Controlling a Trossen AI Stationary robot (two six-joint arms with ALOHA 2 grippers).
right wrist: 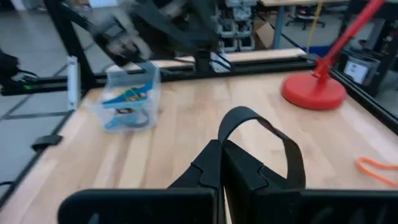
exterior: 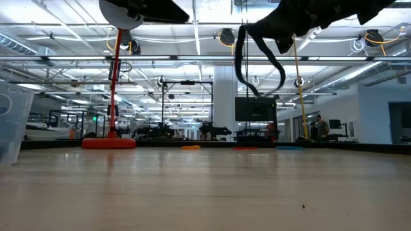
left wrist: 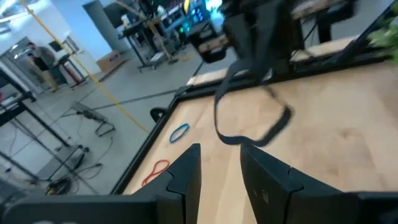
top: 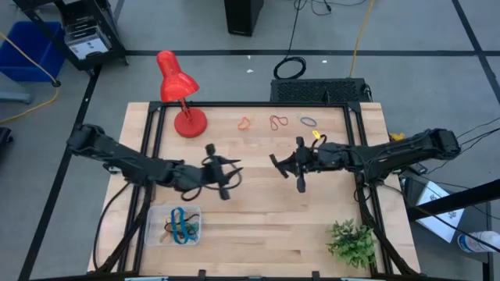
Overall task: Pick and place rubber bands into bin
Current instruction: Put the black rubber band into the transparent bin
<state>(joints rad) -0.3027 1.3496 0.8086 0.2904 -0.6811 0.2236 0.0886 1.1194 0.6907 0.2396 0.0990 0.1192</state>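
My right gripper [top: 275, 163] hovers over the middle of the table, shut on a wide black rubber band [exterior: 258, 59] that dangles as a loop well above the tabletop. Facing it from the left, my left gripper [top: 233, 173] is open, and the gap between its fingers [left wrist: 221, 177] holds nothing. The bin [top: 173, 225], a clear tray near the front left, rests flat on the table with several coloured bands inside. Orange [top: 244, 123], red [top: 278, 122] and blue [top: 309, 122] rubber bands lie flat near the far edge. My right gripper pinches the black band between its two shut fingers, at one spot on the loop [right wrist: 225, 135]. The fingers reach in about level from the table's right side. The rest of the loop [left wrist: 249, 121] hangs slack below the fingers, clear of the table.
A red desk lamp [top: 180, 94] stands at the far left of the table and a small green plant [top: 351, 242] at the front right corner. Black frame rails [top: 152, 140] run along the table's left and right sides. A large blue crate [top: 31, 51] sits on the floor beyond.
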